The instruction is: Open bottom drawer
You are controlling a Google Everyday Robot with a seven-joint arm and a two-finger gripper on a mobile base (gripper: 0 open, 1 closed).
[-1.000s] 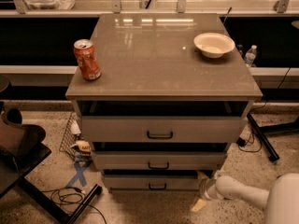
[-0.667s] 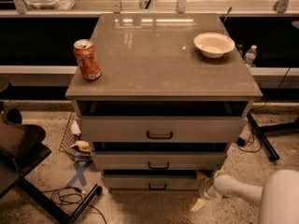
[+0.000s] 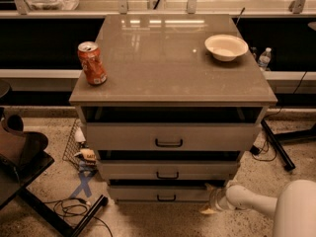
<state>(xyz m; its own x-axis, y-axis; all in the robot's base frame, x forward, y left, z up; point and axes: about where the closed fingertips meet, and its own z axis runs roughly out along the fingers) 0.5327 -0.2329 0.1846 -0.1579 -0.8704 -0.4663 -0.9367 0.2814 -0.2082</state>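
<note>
Camera view: a three-drawer cabinet stands under a brown tabletop (image 3: 168, 68). The bottom drawer (image 3: 138, 193) is the lowest, just above the floor. Its small black handle (image 3: 166, 198) runs horizontally at mid-front. The hand (image 3: 211, 205) is low at the drawer's right end, so the handle lies leftward at similar height. The hand is partly open.

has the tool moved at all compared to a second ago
No. The tool stays low near the floor, beside the right end of the flat grey-beige bottom drawer with its small black bar handle, at the same spot against that drawer's corner.
</note>
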